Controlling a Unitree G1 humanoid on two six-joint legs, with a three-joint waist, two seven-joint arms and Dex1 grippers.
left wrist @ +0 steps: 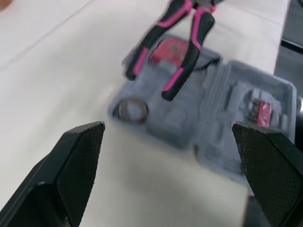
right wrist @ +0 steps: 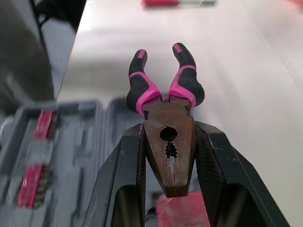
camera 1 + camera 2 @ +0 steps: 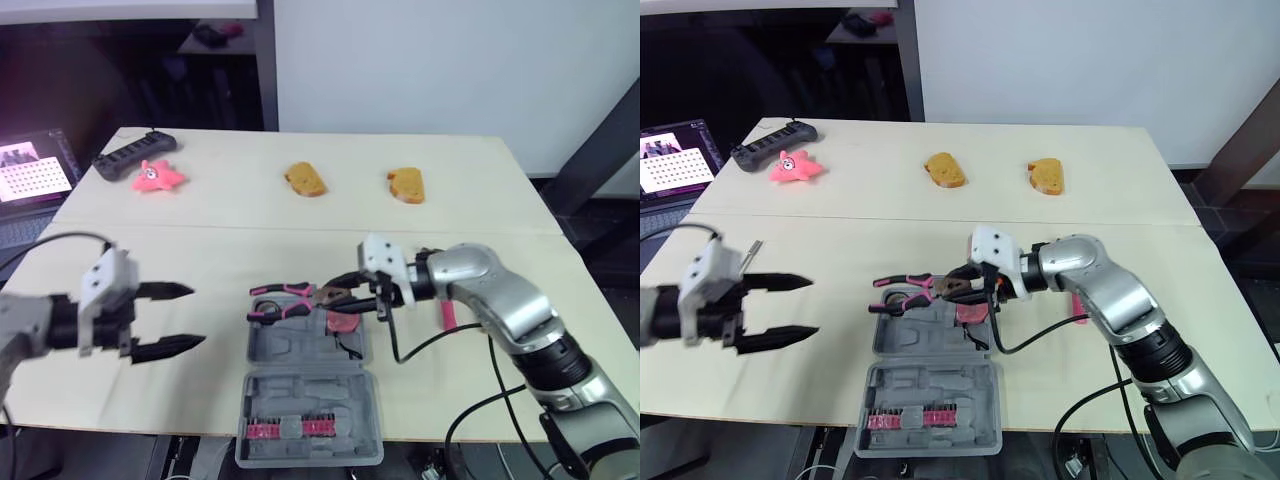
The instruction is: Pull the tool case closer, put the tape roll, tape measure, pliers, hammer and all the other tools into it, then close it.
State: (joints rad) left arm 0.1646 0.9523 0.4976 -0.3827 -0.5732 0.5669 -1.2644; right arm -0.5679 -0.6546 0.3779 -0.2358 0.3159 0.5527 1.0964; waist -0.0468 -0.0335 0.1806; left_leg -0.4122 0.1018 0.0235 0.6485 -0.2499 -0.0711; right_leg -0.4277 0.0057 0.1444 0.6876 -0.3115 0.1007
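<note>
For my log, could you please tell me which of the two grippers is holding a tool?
The right gripper: it is shut on the pink-and-black pliers by the open tool case, while the left gripper is open and empty.

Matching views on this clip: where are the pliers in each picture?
Left eye: pliers mid-picture, over the case's far edge.
Right eye: pliers left of centre, same spot.
Left wrist: pliers beyond the left gripper, over the case.
Right wrist: pliers clamped in the right gripper, handles away.
Landmark: the open grey case.
</note>
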